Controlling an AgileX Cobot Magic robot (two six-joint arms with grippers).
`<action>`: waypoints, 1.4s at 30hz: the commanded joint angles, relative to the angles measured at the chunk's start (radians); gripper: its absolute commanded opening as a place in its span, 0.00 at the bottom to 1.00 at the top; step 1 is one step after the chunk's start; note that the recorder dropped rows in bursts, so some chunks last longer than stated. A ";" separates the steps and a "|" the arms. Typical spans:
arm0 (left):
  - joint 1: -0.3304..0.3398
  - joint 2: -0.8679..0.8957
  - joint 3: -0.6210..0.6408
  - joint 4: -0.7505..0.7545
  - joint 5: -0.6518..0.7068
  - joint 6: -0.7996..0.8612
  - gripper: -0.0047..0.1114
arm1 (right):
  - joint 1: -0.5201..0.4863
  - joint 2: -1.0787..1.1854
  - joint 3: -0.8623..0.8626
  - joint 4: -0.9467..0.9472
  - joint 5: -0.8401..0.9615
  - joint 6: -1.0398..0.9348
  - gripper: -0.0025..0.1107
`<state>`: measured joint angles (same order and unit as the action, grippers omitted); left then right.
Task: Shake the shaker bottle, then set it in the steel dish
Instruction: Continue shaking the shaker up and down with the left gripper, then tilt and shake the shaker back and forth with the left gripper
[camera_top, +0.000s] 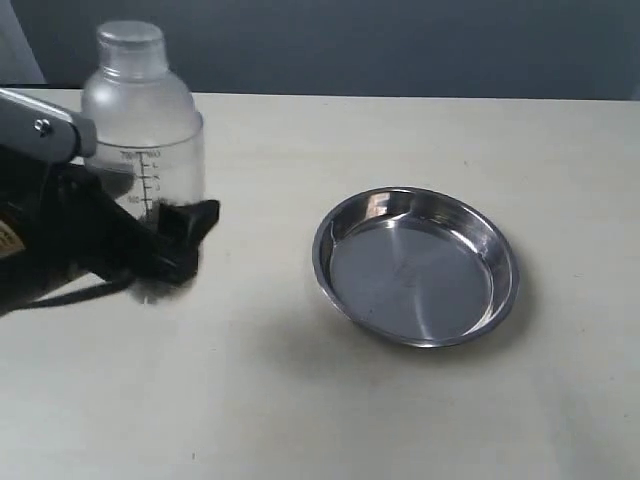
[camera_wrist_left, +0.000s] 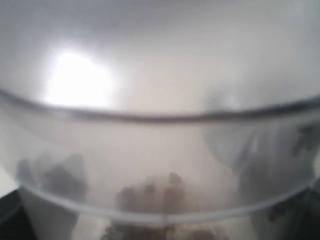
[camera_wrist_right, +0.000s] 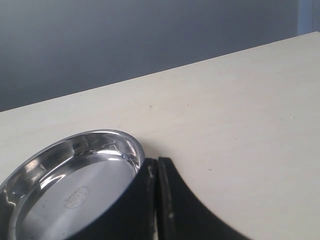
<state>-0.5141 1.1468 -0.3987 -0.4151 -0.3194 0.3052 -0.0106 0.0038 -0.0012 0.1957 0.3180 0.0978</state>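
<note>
The shaker bottle (camera_top: 145, 115), frosted clear plastic with a round cap and black marks, stands upright at the left of the exterior view. My left gripper (camera_top: 174, 228) is shut on its lower body; one black finger (camera_top: 192, 221) shows in front and the other is hidden behind it. In the left wrist view the bottle (camera_wrist_left: 160, 125) fills the frame, with brown pellets (camera_wrist_left: 155, 195) blurred inside. The steel dish (camera_top: 415, 265) lies empty on the table to the right of the bottle. My right gripper (camera_wrist_right: 157, 167) is shut on nothing, just beside the dish's rim (camera_wrist_right: 131, 145).
A pale table (camera_top: 300, 400) carries everything, with a dark grey wall (camera_top: 400, 40) behind its far edge. My left arm (camera_top: 50, 230) comes in from the left edge. The right arm does not show in the exterior view.
</note>
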 joint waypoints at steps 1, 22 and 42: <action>-0.069 -0.153 -0.093 0.096 -0.131 -0.005 0.04 | 0.002 -0.004 0.001 -0.003 -0.010 -0.006 0.02; -0.130 -0.187 -0.039 -0.063 -0.106 0.134 0.04 | 0.002 -0.004 0.001 -0.003 -0.010 -0.006 0.02; -0.114 -0.096 0.080 -0.455 -0.213 0.354 0.04 | 0.002 -0.004 0.001 -0.003 -0.010 -0.006 0.02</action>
<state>-0.6512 0.9781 -0.3681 -0.7112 -0.5044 0.6127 -0.0106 0.0038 -0.0012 0.1957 0.3180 0.0978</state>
